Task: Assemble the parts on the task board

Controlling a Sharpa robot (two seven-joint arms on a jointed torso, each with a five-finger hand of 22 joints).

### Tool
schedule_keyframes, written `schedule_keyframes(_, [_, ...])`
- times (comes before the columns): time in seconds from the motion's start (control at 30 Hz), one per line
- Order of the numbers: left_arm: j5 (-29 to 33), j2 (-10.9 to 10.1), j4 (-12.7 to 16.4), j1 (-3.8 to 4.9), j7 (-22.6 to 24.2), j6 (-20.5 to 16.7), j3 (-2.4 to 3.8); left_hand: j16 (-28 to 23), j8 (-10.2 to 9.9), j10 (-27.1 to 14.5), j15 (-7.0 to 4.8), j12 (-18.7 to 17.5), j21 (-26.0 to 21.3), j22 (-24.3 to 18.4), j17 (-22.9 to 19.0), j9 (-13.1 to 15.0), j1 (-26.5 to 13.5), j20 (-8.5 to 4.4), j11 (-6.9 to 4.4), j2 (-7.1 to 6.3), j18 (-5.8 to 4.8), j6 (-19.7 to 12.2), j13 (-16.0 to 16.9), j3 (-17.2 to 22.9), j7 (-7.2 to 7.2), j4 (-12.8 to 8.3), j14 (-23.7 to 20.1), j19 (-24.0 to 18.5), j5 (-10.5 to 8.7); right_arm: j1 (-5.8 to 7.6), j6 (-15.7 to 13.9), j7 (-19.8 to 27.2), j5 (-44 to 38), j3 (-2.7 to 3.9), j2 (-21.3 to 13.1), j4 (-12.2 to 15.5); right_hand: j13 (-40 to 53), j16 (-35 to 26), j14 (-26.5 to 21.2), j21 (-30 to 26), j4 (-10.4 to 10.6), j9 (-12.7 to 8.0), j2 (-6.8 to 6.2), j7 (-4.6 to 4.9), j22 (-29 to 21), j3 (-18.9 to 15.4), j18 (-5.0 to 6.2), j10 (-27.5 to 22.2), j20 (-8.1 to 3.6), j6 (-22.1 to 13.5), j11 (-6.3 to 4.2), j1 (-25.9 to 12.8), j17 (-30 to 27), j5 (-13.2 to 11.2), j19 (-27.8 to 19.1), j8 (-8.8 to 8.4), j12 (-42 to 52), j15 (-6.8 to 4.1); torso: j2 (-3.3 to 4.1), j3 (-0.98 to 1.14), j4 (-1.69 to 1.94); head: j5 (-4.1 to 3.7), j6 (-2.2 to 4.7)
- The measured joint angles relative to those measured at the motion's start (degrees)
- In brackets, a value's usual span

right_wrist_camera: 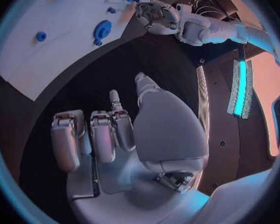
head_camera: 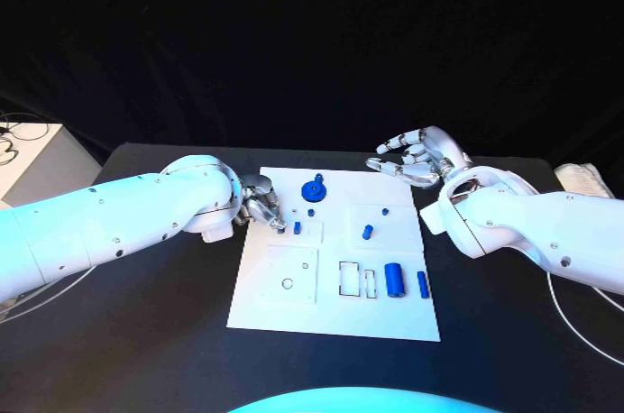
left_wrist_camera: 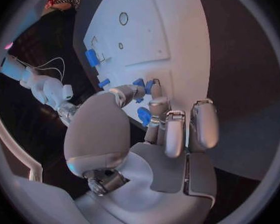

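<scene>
Task board [head_camera: 335,298]: white plate at the centre of the black worktop [head_camera: 156,341]. Blue parts on it: a round gear-like piece [head_camera: 314,192] near the far edge, a small peg [head_camera: 368,232] mid-board, two cylinders [head_camera: 394,280] toward its right edge. Left hand [head_camera: 261,207] at the board's left edge, fingers [left_wrist_camera: 154,92] pinching a small blue part [left_wrist_camera: 140,83]. Right hand [head_camera: 418,157] raised past the board's far right corner, fingers curled, holding nothing.
</scene>
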Motion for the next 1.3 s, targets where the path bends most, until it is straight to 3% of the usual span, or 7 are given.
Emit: schedule_keyframes(1.3, [-0.94, 0.68, -1.09, -0.06, -0.98, 1.03, -0.17, 0.0, -0.63, 0.4, 0.01, -0.01, 0.0, -0.14, 0.0, 0.04, -0.08, 0.0, -0.24, 0.37, 0.0, 0.21, -0.02, 0.0, -0.19, 0.0, 0.0, 0.0, -0.09, 0.0, 0.06, 0.01, 0.0, 0.0, -0.08, 0.1, -0.01, 0.0, 0.0, 0.01, 0.0, -0.02, 0.0, 0.0, -0.03, 0.0, 0.0, 0.0, 0.0, 0.0, 0.0, 0.0, 0.0, 0.0, 0.0, 0.0, 0.0, 0.0, 0.0, 0.0, 0.01, -0.26, -0.32])
